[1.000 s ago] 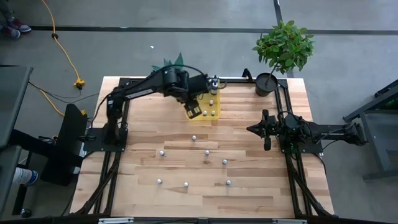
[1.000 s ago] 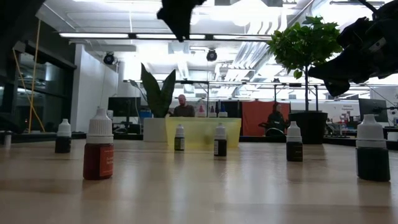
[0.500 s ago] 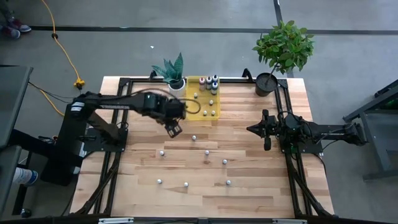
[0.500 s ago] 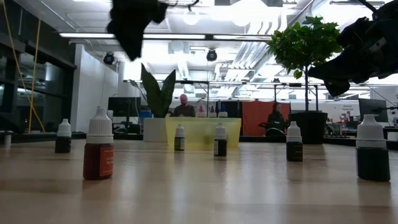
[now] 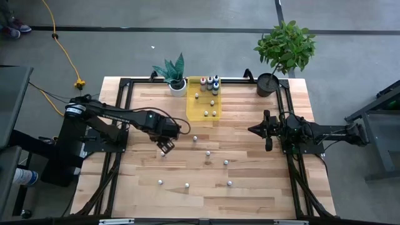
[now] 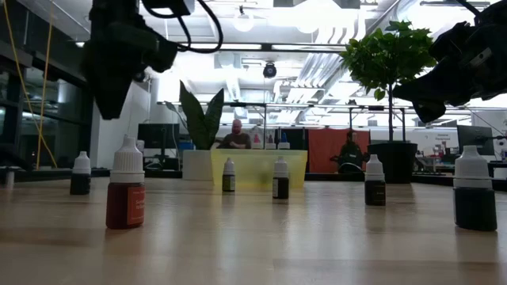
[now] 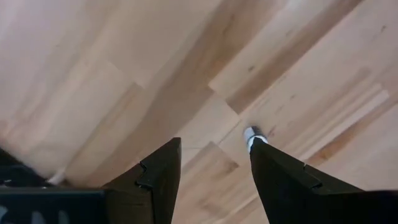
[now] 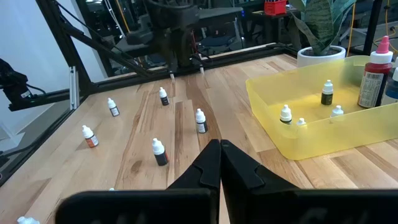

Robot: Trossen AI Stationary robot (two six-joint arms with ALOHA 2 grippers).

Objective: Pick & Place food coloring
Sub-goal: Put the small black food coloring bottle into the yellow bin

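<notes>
Several small white-capped food coloring bottles stand upright on the wooden table (image 5: 250, 187), among them one bottle (image 5: 195, 138) and another bottle (image 5: 208, 152). More stand in the yellow tray (image 5: 195, 111) at the far middle. My left gripper (image 5: 165, 147) hangs open, pointing down, just above one bottle (image 7: 252, 133), whose cap shows beside one fingertip (image 7: 266, 155). In the low view the left gripper (image 6: 107, 99) is still well above the tabletop. My right gripper (image 5: 253, 130) waits shut at the right side, level above the table.
A small potted plant (image 5: 176, 76) stands left of the tray, and a larger potted plant (image 5: 282, 50) fills the far right corner. Black frame rails (image 5: 119, 162) run along both sides. Bare wood lies between the scattered bottles.
My left gripper has swung from over the yellow tray toward the table's near left and come down, rolling as it went. It now hangs over a bottle left of the middle. Its fingers have stayed open. No bottle has moved.
</notes>
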